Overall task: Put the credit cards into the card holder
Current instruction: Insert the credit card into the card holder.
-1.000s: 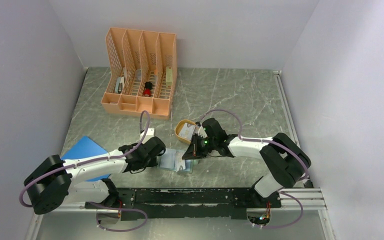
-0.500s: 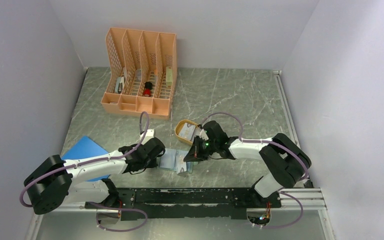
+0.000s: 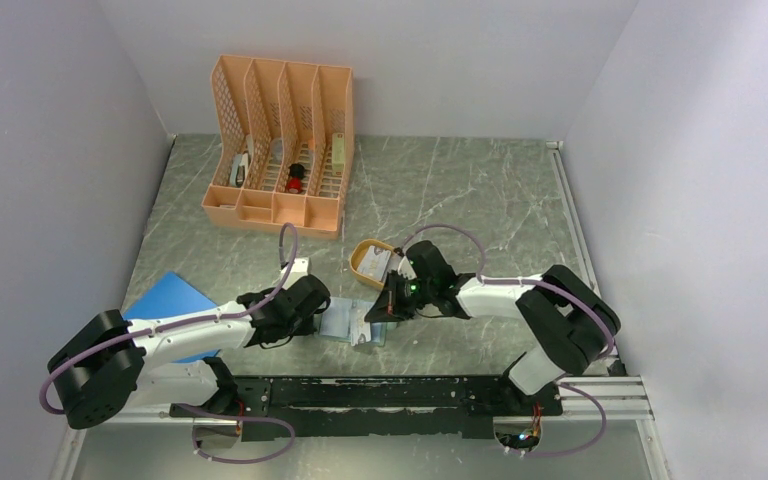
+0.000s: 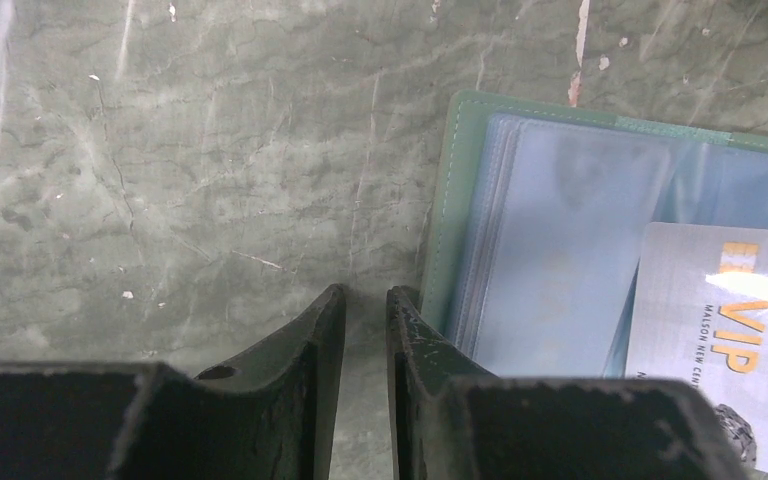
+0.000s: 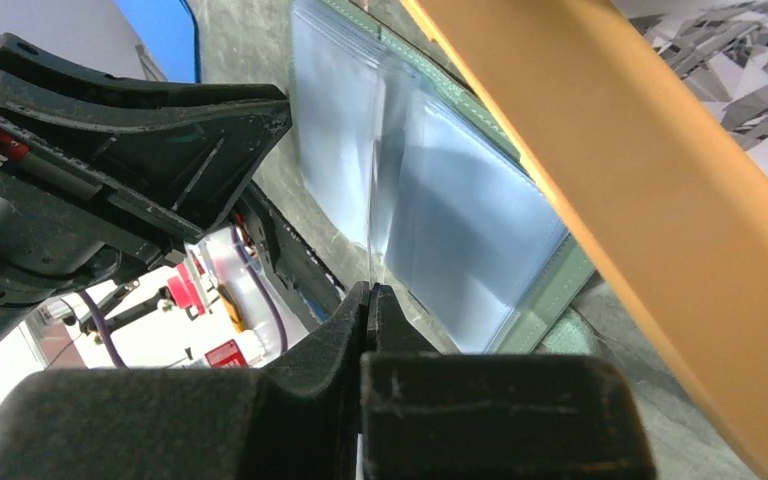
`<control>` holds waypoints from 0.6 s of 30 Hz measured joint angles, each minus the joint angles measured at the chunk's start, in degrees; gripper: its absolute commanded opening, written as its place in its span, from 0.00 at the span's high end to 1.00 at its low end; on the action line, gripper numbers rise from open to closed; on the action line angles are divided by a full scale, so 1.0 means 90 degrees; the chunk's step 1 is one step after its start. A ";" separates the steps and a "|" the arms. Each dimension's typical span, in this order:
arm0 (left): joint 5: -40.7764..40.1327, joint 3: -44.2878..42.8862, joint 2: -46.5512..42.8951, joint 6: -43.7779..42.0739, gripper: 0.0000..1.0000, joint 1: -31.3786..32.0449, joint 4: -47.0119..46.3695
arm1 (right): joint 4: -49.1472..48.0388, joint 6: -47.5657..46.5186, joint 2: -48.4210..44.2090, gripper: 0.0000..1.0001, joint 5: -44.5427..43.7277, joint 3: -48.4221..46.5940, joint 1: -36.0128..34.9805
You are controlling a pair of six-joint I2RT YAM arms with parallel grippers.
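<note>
The card holder [image 3: 345,323] lies open on the table between the arms, with a grey-green border and pale blue pockets [image 4: 550,250]. My left gripper [image 3: 318,317] is at its left edge. Its jaws [image 4: 365,295] are nearly together with nothing between them, and one fingertip [image 4: 410,310] rests on the holder's border. My right gripper [image 3: 381,311] is shut on a credit card, seen edge-on [image 5: 372,250] above the holder's pockets [image 5: 460,220]. In the left wrist view this white card with orange "VIP" lettering [image 4: 710,340] overlaps the holder's right half. Another card [image 3: 380,265] lies in the orange tray.
The orange oval tray [image 3: 361,252] sits just behind the holder, and its rim [image 5: 640,200] is close beside my right gripper. A bright blue sheet [image 3: 165,300] lies under my left arm. An orange file organiser [image 3: 280,145] stands at the back left.
My right gripper has shifted slightly left and down toward the holder with the card. The left arm has not moved.
</note>
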State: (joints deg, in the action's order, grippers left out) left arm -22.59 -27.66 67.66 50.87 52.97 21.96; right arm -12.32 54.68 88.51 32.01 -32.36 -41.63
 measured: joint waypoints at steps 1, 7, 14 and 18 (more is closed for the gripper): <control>0.0005 0.0002 0.0000 0.0000 0.74 0.0000 -0.0002 | -0.0010 0.0000 0.0032 1.00 0.0005 0.0000 0.0000; 0.0046 0.0012 -0.0002 0.0000 0.74 0.0000 -0.0044 | -0.0073 0.0053 0.0199 1.00 0.0049 0.0000 0.0000; 0.0131 0.0046 -0.0002 0.0000 0.76 0.0000 -0.0185 | -0.0364 0.0221 0.0279 1.00 0.0061 0.0000 0.0000; 0.0160 0.0061 -0.0005 0.0000 0.76 0.0000 -0.0240 | -0.0542 0.0352 0.0335 1.00 -0.0017 0.0000 0.0000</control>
State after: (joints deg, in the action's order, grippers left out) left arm -21.15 -27.11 67.61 50.87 52.97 19.79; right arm -17.19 57.84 91.53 31.86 -32.36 -41.63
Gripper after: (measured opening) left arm 0.245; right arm 0.008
